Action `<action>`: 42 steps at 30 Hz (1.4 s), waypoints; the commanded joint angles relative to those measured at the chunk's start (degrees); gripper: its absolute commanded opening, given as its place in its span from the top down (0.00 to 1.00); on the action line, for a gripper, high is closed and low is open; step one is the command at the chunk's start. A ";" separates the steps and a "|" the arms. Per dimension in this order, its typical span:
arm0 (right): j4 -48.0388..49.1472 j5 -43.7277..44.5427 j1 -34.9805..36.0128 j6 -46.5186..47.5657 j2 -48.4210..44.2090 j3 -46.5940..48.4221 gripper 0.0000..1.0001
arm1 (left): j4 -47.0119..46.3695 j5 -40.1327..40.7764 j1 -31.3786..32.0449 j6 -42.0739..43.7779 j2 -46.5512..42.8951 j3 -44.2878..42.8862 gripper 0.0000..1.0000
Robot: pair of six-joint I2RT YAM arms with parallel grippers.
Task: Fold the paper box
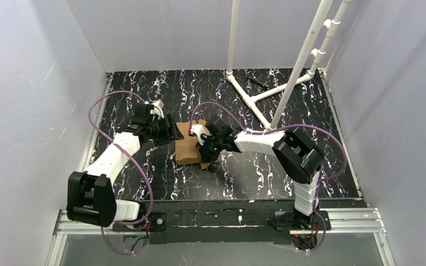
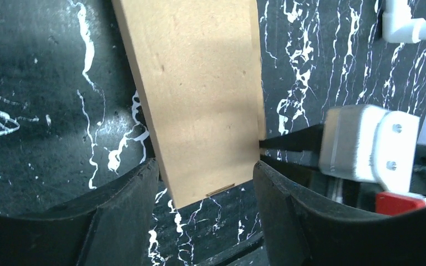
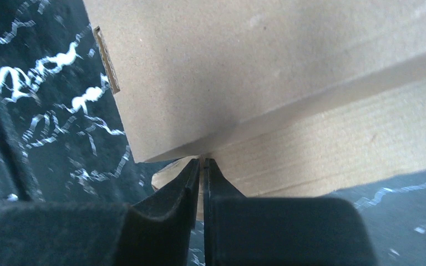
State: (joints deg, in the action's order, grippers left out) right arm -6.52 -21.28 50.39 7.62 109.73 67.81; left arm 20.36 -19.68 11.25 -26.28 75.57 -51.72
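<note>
Our left gripper [image 2: 205,167] hovers part open near the box [image 2: 199,83] (ready to steady it, we judge) while the right gripper [image 3: 202,163], nearly shut, nips its edge for folding.

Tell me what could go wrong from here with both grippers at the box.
The right gripper looks shut at a crease of the paper box, tips only; a flap could slip free. The left gripper hovers open and holds no panel; a push may slide the box over the table instead of folding it.

No text or number is readable anywhere (the paper box [image 1: 187,148] is plain brown).
</note>
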 commanded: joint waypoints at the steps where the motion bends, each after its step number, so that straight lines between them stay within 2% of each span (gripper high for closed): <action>1: -8.69 -1.20 -6.18 15.11 -7.12 3.00 0.76 | 3.11 -3.93 -0.29 7.67 3.58 -6.75 0.39; 3: -10.37 -4.78 -10.30 17.77 -9.48 3.59 0.70 | 3.28 -4.67 -0.22 9.50 5.48 -8.45 0.38; 4: -11.10 -5.86 -11.94 19.85 -10.37 3.90 0.62 | 3.22 -4.89 -0.14 10.44 6.26 -9.00 0.38; 6: -10.83 -4.08 -12.95 24.14 -11.85 3.83 0.38 | 3.28 -3.96 0.06 11.82 7.47 -9.65 0.37; 8: -7.60 -3.18 -12.97 26.94 -11.97 2.99 0.08 | 2.66 -2.91 0.18 11.83 7.76 -9.14 0.34; 9: -6.62 -3.71 -13.03 27.60 -11.12 3.39 0.02 | 2.14 -1.97 0.31 11.36 7.73 -8.73 0.30; 10: -6.87 -4.60 -13.04 27.88 -9.53 4.62 0.02 | 1.49 -1.42 0.61 10.89 7.58 -8.34 0.24; 12: -11.19 -6.28 -13.04 27.18 -4.52 10.65 0.02 | 0.39 -0.05 1.48 10.08 7.13 -8.13 0.04; 13: -13.78 -6.21 -13.04 25.31 -1.82 13.96 0.02 | -0.14 0.40 1.95 9.83 7.01 -8.34 0.02; 16: -12.54 -5.82 -13.10 18.82 1.77 16.90 0.12 | -1.13 -0.55 2.40 8.78 7.41 -9.25 0.02; 19: -5.82 -10.13 -14.02 11.73 -0.23 11.49 0.18 | -4.43 -3.49 1.30 5.34 9.65 -8.54 0.02; 22: 1.80 -16.10 -15.54 8.19 -2.60 5.12 0.19 | -7.05 -7.01 -1.50 1.10 11.22 -6.48 0.02; 24: 2.40 -17.20 -16.56 9.92 -2.54 4.38 0.17 | -8.33 -8.66 -2.56 0.04 10.74 -5.16 0.02; 28: -4.28 -16.91 -17.86 14.36 2.45 10.52 0.16 | -4.42 -3.32 -1.57 2.60 8.46 -6.08 0.04; 31: -2.81 -15.01 -17.87 12.55 4.91 12.86 0.20 | -0.32 3.34 1.73 6.05 7.37 -7.44 0.05; 34: 0.26 -16.07 -17.87 8.25 5.42 13.35 0.36 | 3.00 10.83 5.80 7.88 7.89 -8.63 0.07; 36: 1.57 -17.65 -17.29 5.98 4.83 12.62 0.48 | 4.73 13.31 6.61 7.53 9.07 -9.10 0.13; 38: 2.48 -17.15 -16.25 4.11 4.02 11.22 0.63 | 4.96 14.76 6.66 6.69 9.52 -8.76 0.18; 40: 3.42 -16.46 -15.38 1.00 3.48 9.78 0.79 | 3.58 15.27 6.66 5.75 8.63 -7.87 0.26; 42: 3.65 -16.02 -14.31 -0.81 2.95 8.65 0.87 | 2.70 15.20 6.67 5.11 7.55 -7.20 0.35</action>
State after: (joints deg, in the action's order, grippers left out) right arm -5.93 -36.62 33.89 12.73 114.98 78.59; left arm 22.15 -8.84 18.31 -20.67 85.56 -58.98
